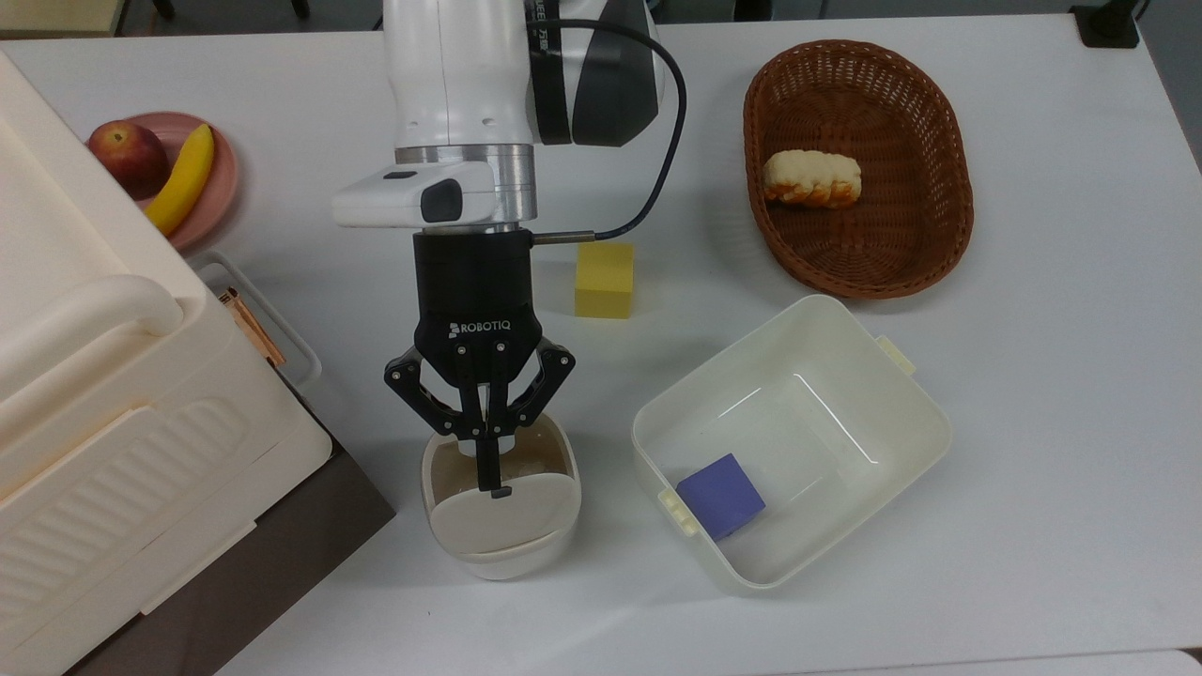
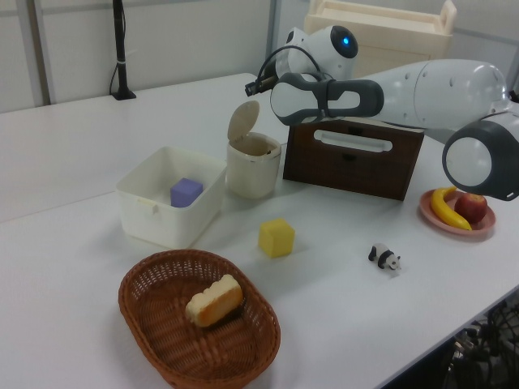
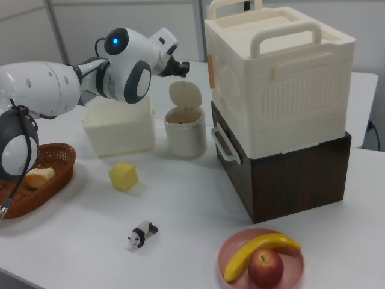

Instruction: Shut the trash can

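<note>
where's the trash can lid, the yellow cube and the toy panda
trash can lid point(image 1: 502, 514), top view, middle of the raised beige flap
yellow cube point(image 2: 276, 237), left view, face towards the camera
toy panda point(image 3: 141, 234), right view, its white back

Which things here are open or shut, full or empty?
trash can: lid up, open.
gripper: fingers shut, over the can's mouth.
tub: no lid, holds a purple block.
basket: holds one bread roll.
plate: holds apple and banana.
</note>
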Motion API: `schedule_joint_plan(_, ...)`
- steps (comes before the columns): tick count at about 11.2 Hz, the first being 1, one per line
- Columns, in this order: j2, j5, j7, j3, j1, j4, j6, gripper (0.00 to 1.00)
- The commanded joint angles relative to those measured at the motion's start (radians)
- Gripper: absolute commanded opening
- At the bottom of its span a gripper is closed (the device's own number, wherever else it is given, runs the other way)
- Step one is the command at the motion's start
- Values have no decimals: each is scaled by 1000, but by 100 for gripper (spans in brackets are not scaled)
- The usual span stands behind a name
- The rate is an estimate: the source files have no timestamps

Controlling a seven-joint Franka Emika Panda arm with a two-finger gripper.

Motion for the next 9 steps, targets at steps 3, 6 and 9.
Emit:
schedule_joint_plan(3,22,-15,-11,-16,23,20,10,0)
schedule_joint_plan(6,29,-16,-12,-16,23,20,10,0)
schedule_joint_plan(9,29,-26,-14,-16,26,20,10,0)
